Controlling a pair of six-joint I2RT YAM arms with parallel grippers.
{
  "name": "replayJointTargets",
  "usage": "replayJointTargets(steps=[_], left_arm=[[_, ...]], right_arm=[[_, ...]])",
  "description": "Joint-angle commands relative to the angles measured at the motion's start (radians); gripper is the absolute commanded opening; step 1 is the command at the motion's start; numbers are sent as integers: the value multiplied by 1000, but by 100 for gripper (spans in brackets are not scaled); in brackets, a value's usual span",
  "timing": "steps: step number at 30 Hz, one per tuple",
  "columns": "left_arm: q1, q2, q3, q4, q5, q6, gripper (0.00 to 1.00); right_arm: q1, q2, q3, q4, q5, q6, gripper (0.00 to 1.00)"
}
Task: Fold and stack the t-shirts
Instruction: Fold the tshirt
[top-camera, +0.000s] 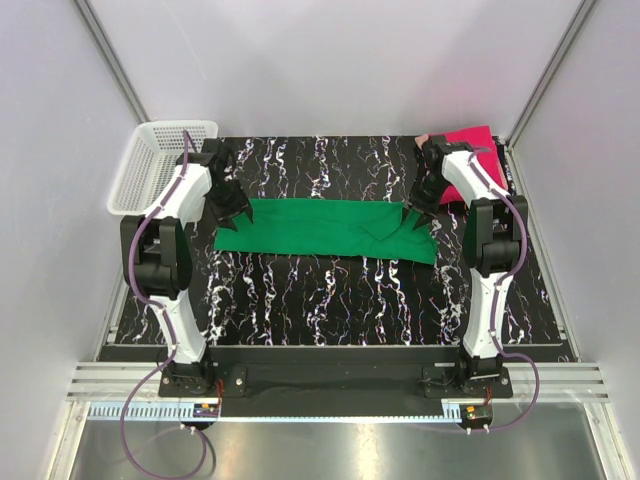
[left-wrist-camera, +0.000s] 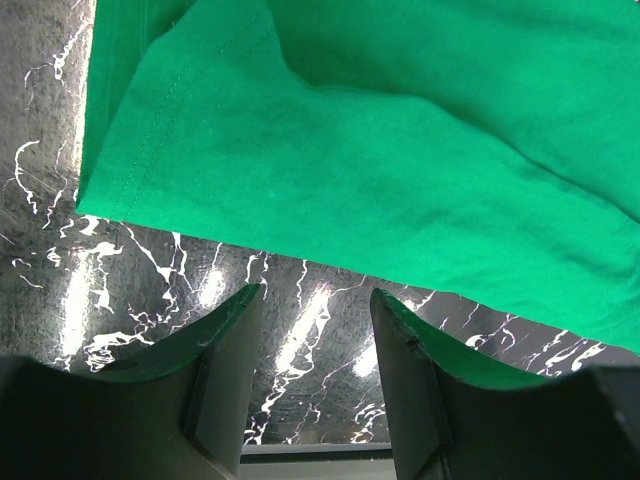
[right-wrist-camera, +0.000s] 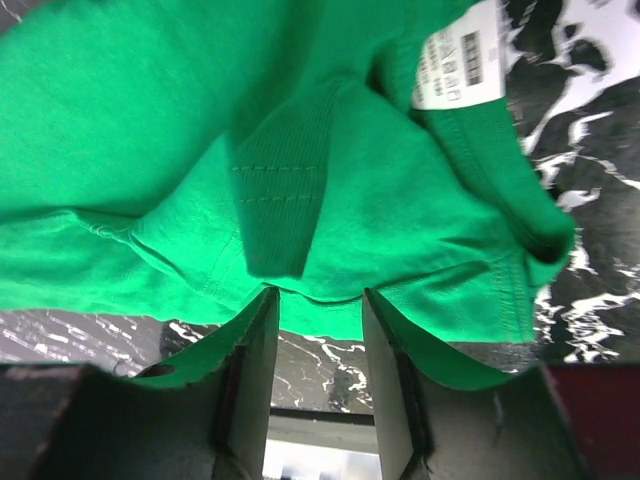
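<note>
1. Both arms reach forward and bend down over the table (top-camera: 330, 300). The left gripper (top-camera: 232, 207) is at the left end of the green shirt (top-camera: 320, 228), and the right gripper (top-camera: 414, 215) is at its right end.
2. The left gripper's jaws are spread. Only bare table shows between them, and the shirt's hem lies just beyond the tips.
3. The right gripper's jaws are released too. The shirt's edge reaches just in between the tips but is not clamped.
4. The green shirt lies across the middle of the table as a long flat strip. It is soft knit with stitched hems, and a white printed label (right-wrist-camera: 457, 65) sits at the ribbed neck on the right end.
5. The pink shirt (top-camera: 478, 145) lies at the far right corner, partly hidden behind the right arm. How it is folded cannot be made out.
6. A white mesh basket (top-camera: 150, 170) stands at the far left corner. The table is glossy black with white marble veins.
</note>
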Motion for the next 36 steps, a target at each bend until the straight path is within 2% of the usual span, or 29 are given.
replayJointTargets(steps=[1, 16, 36], left_arm=[[3, -57, -10, 6, -8, 9, 52], [3, -59, -15, 1, -23, 20, 52], [3, -61, -23, -2, -21, 23, 52]], right_arm=[[13, -8, -22, 41, -67, -11, 46], [17, 7, -96, 148, -161, 46, 47], [38, 58, -29, 183, -184, 64, 47]])
